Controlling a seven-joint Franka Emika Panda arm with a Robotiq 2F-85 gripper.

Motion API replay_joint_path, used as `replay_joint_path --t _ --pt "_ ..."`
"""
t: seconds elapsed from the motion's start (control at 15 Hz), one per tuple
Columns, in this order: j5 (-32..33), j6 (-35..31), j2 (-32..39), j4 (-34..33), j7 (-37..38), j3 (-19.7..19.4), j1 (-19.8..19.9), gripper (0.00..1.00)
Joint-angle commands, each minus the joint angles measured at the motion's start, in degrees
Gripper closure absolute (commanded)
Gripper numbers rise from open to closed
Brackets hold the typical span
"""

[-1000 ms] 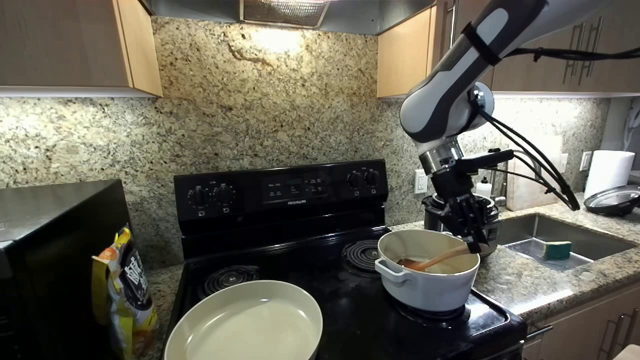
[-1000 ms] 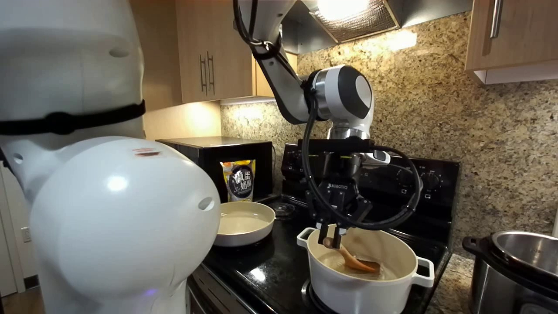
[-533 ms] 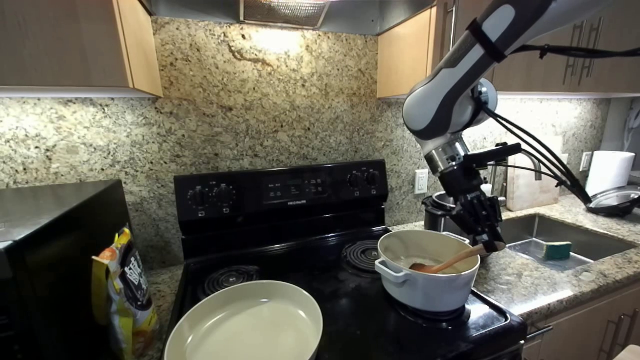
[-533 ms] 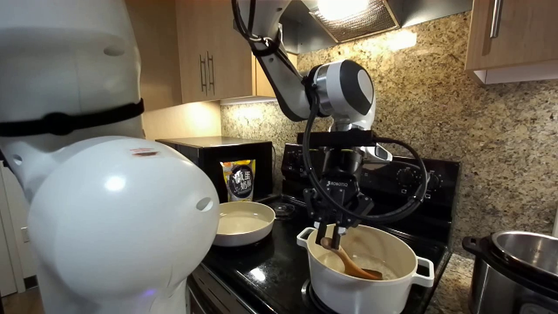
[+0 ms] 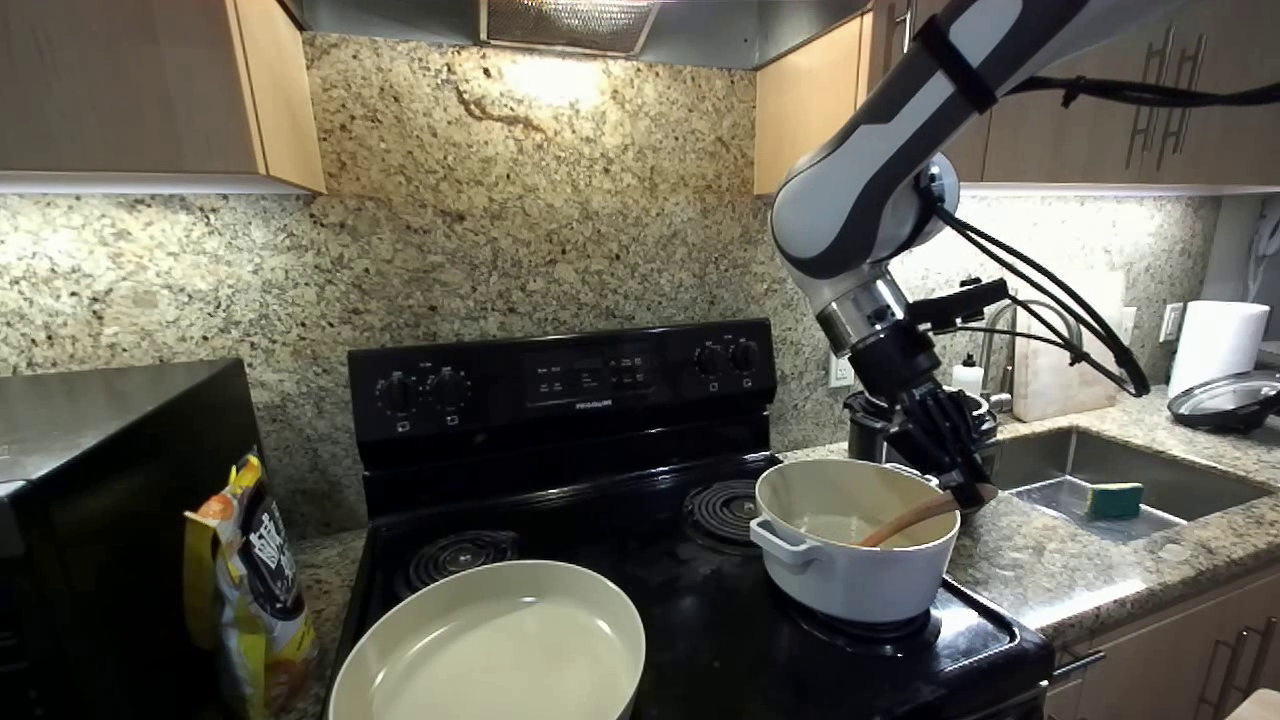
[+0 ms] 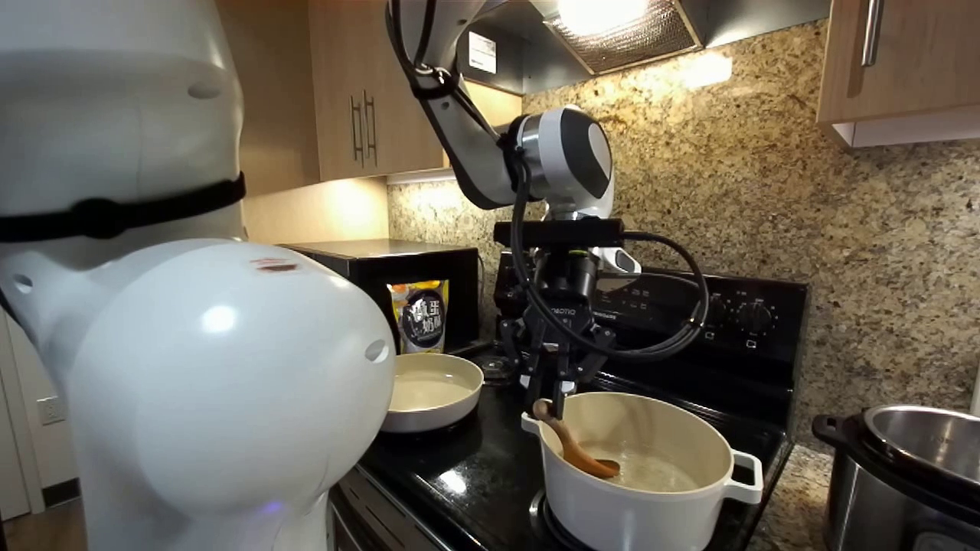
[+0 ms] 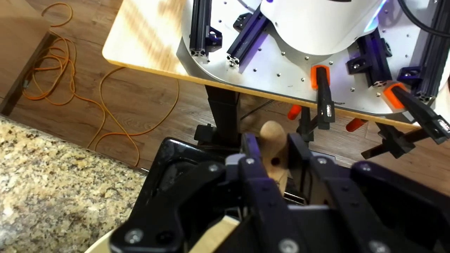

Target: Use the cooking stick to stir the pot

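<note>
Stirring grip
Gripper (image 6: 546, 408) clasps the cooking stick (image 6: 573, 447) near its top, presumably to sweep inside the pot (image 6: 632, 511) below.

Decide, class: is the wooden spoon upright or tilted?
Tilted: in both exterior views, the wooden spoon slants from the gripper down into the white pot.

one cooking stick (image 6: 571, 445), one white pot (image 6: 624, 516), one silver pot (image 6: 873, 490), one cream pan (image 5: 500, 640), two clamps (image 7: 323, 96)
</note>
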State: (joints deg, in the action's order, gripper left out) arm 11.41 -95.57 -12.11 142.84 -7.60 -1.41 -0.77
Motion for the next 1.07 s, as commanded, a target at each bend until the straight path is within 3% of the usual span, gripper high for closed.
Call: replay_joint_path --t 0.0,0.47,1.0 --pt "-0.13 -1.15 2.72 -1.35 0.55 -0.07 0.52 0.94" --pt "-0.8 -9.25 4.61 -1.82 4.77 -2.07 2.83 0.94" --pt "0.43 -6.67 1.04 1.04 6.77 -2.68 4.22 0.94"
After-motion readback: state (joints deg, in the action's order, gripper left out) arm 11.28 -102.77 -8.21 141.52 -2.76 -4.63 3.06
